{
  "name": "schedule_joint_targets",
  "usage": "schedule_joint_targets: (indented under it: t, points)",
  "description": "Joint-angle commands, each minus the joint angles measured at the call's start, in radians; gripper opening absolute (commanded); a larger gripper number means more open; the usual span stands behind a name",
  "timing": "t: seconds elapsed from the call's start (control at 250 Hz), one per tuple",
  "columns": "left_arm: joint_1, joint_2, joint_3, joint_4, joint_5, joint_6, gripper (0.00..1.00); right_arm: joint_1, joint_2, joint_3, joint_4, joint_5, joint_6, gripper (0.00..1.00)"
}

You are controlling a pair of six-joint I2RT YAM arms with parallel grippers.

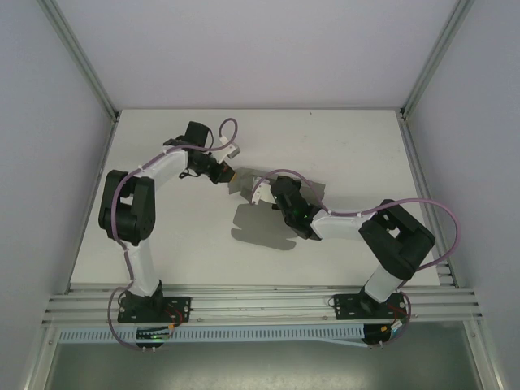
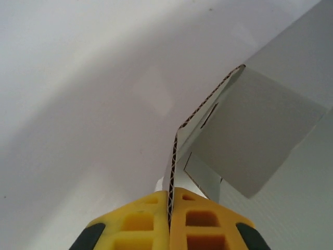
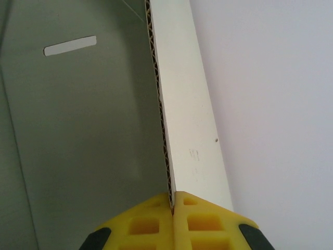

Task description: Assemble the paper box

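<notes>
White table point(image 1: 349, 146) in a pale-walled enclosure, with the paper box point(image 1: 258, 229) lying between two gripping arms.

The left gripper point(image 2: 169, 196) is clamped tight on a corrugated edge of the grey cardboard, with no gap between its yellow fingers point(image 2: 136, 219). The sheet runs straight out from the jaws, then bends off to their right into a broad flap. The right gripper point(image 3: 172, 196) is likewise closed hard on a cardboard edge. A grey panel with a slot spreads out to the left of its jaws, and a pale strip runs ahead just to their right. In the top view the box is held between both sets of fingertips.
</notes>
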Motion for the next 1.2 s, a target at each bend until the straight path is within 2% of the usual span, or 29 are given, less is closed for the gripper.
schedule_joint_targets:
  t: [0.0,0.088,0.26,0.324,0.472,0.552,0.6,0.648,0.771,0.935,1.003,1.123,1.199]
  points:
    - [-0.069,-0.07,-0.02,0.048,-0.161,-0.216,0.0,0.01,0.031,0.018,-0.082,0.003,0.046,0.0]
    - [-0.15,-0.132,-0.073,0.088,-0.22,-0.317,0.0,0.015,0.034,0.026,-0.082,0.01,0.051,0.0]
    - [-0.207,-0.188,-0.14,0.173,-0.112,-0.487,0.0,0.022,0.012,0.021,-0.084,-0.011,0.098,0.0]
    - [-0.232,-0.181,-0.154,0.214,-0.085,-0.511,0.0,0.024,0.008,0.017,-0.082,-0.017,0.113,0.0]
    - [-0.296,-0.137,-0.145,0.224,-0.123,-0.53,0.0,0.028,0.007,-0.004,-0.047,-0.01,0.123,0.0]
    - [-0.297,-0.136,-0.199,0.284,-0.109,-0.575,0.0,0.027,0.0,-0.03,-0.019,-0.028,0.123,0.0]
    - [-0.298,-0.141,-0.24,0.326,-0.095,-0.595,0.05,0.024,-0.002,-0.047,-0.003,-0.043,0.124,0.0]
    - [-0.298,-0.152,-0.287,0.365,-0.09,-0.612,0.06,0.024,-0.001,-0.06,0.008,-0.048,0.12,0.0]
    - [-0.297,-0.185,-0.376,0.398,-0.125,-0.62,0.09,0.028,-0.015,-0.088,0.021,-0.049,0.109,0.0]
    - [-0.297,-0.209,-0.384,0.373,-0.148,-0.627,0.29,0.029,-0.07,-0.112,0.002,-0.073,0.112,0.0]
    - [-0.297,-0.217,-0.377,0.356,-0.164,-0.617,0.32,0.028,-0.085,-0.119,-0.006,-0.074,0.101,0.0]
    - [-0.297,-0.307,-0.377,0.321,-0.232,-0.608,0.5,0.028,-0.102,-0.134,-0.005,-0.082,0.083,0.0]
    - [-0.296,-0.355,-0.396,0.31,-0.274,-0.601,0.56,0.028,-0.105,-0.143,-0.006,-0.094,0.074,0.0]
